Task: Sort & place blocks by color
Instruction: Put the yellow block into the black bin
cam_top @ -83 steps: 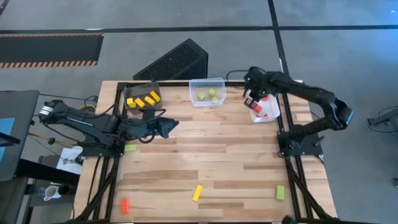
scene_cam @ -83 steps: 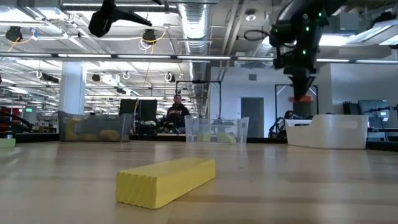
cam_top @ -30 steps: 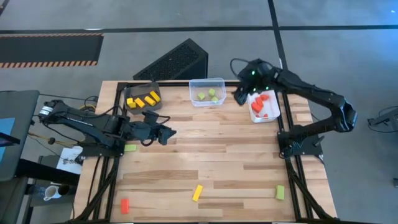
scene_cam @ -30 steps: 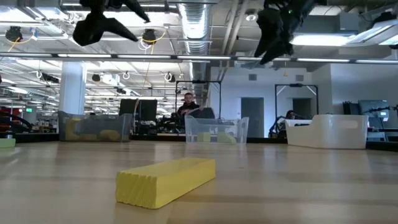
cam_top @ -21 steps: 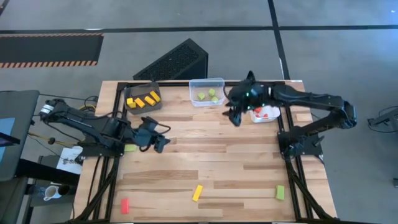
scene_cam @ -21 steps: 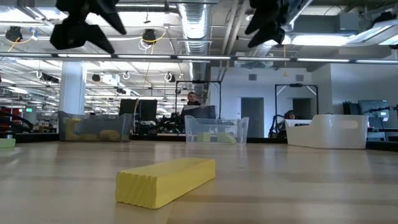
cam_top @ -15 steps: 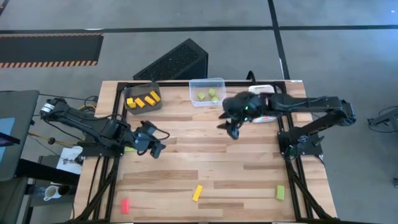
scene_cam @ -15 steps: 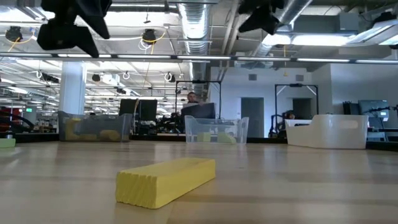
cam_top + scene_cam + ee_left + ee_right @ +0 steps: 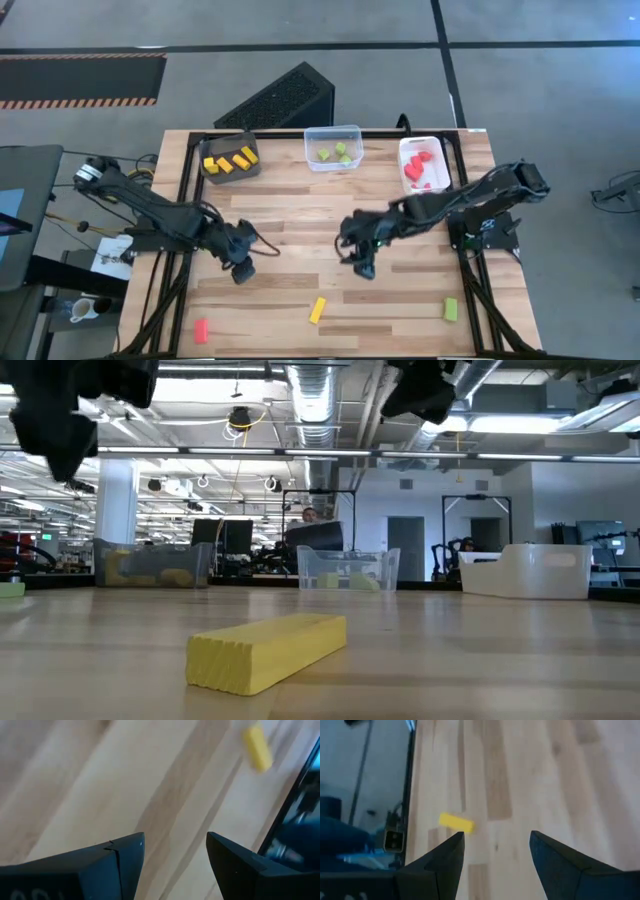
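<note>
A yellow block (image 9: 317, 310) lies flat on the table near the front edge; it also shows in the low view (image 9: 268, 650), the left wrist view (image 9: 257, 747) and the right wrist view (image 9: 456, 822). A red block (image 9: 201, 329) lies at the near left and a light green block (image 9: 450, 309) at the near right. My left gripper (image 9: 240, 268) (image 9: 175, 842) is open and empty above the table, left of the yellow block. My right gripper (image 9: 362, 262) (image 9: 496, 840) is open and empty above the table's middle, right of and beyond the yellow block.
At the far edge stand a dark brown bin (image 9: 230, 160) with yellow blocks, a clear bin (image 9: 333, 148) with light green blocks and a white bin (image 9: 422, 166) with red blocks. A light green block (image 9: 10, 589) shows at the low view's far left. Bare wood lies between the grippers.
My right gripper has left the white bin and gone toward the table's near edge and left, to above the table's middle. My left gripper has gone toward the near edge. No block on the table has moved.
</note>
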Motion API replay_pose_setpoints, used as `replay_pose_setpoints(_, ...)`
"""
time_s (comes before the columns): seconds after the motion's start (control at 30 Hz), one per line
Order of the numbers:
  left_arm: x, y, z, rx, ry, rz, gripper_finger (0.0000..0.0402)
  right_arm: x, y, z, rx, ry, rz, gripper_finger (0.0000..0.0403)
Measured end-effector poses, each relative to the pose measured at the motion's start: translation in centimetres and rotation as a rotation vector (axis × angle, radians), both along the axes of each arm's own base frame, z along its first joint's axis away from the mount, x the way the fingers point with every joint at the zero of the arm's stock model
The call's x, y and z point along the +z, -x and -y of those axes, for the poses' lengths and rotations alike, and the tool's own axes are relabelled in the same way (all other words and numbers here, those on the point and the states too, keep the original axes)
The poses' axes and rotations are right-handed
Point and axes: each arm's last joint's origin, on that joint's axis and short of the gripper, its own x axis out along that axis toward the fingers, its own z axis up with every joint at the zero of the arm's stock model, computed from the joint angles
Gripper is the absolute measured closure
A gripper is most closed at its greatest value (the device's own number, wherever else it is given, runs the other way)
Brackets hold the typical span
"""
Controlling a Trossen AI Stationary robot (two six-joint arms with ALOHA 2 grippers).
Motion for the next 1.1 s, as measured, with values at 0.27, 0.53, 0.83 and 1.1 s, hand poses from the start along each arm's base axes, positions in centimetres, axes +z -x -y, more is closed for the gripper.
replay_pose_setpoints(0.27,-3.5,-1.4,2.0,-0.164,0.008,-0.176,0.0208,-1.5,-0.2,-3.7,0.047,-0.04,-0.026,0.0159)
replay_pose_setpoints(0.53,-6.1,0.3,6.3,-0.156,0.252,-0.549,0.0195,-2.8,0.1,-5.6,0.061,-0.031,-0.073,0.0159)
replay_pose_setpoints(0.83,-6.5,2.2,10.6,0.009,0.351,-0.679,0.0122,-3.5,-0.1,-6.6,0.071,-0.035,-0.084,0.0159)
replay_pose_setpoints(1.1,-8.6,3.5,12.7,0.384,0.248,-0.733,0.0074,-3.2,-0.2,-6.6,0.073,-0.04,-0.057,0.0159)
